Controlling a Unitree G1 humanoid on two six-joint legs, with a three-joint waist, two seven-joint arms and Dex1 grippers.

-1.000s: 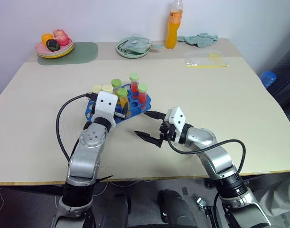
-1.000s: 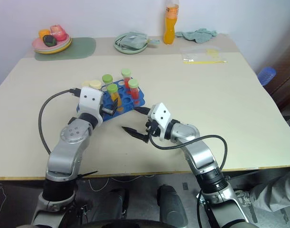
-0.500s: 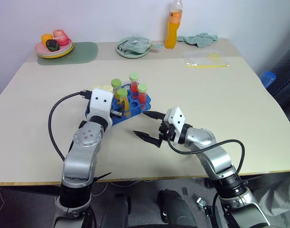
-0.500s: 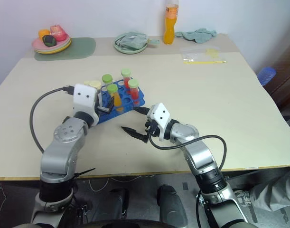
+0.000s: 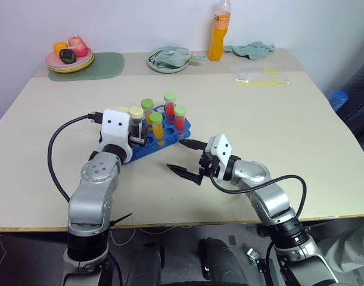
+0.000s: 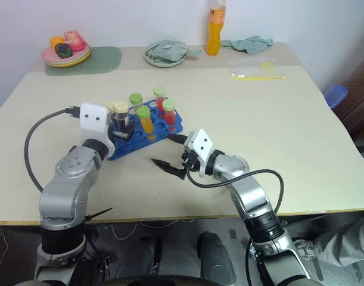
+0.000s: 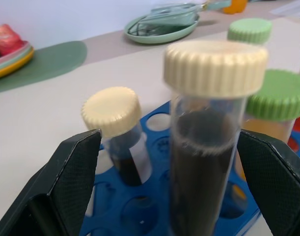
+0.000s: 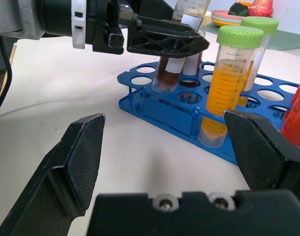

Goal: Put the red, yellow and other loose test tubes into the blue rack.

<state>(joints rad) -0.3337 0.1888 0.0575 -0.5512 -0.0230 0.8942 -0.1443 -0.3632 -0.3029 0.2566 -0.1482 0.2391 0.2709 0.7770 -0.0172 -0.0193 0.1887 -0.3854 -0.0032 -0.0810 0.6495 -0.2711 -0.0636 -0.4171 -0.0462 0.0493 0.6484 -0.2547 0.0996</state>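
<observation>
The blue rack (image 5: pixel 151 142) sits mid-table, holding tubes upright. Green-capped red tubes (image 5: pixel 180 119) stand at its right end, with green-capped yellow-orange tubes (image 5: pixel 156 126) beside them. Cream-capped dark tubes (image 5: pixel 136 114) stand at its left end. My left gripper (image 5: pixel 138 134) is open at the rack's left end. Its fingers (image 7: pixel 73 187) stand either side of a cream-capped dark tube (image 7: pixel 211 147) in the rack, with a gap on both sides. My right gripper (image 5: pixel 184 158) is open above bare table just in front of the rack, holding nothing.
At the back, a plate of toy fruit (image 5: pixel 68 58) sits on a green mat, a green plate (image 5: pixel 168 61) holds a cloth, and an orange bottle (image 5: pixel 215 36) stands beside a teal cloth (image 5: pixel 250 49). A plastic bag (image 5: pixel 260 75) lies back right.
My left gripper has moved left along the rack, from the green-capped tubes to the cream-capped dark ones. The right arm has stayed still.
</observation>
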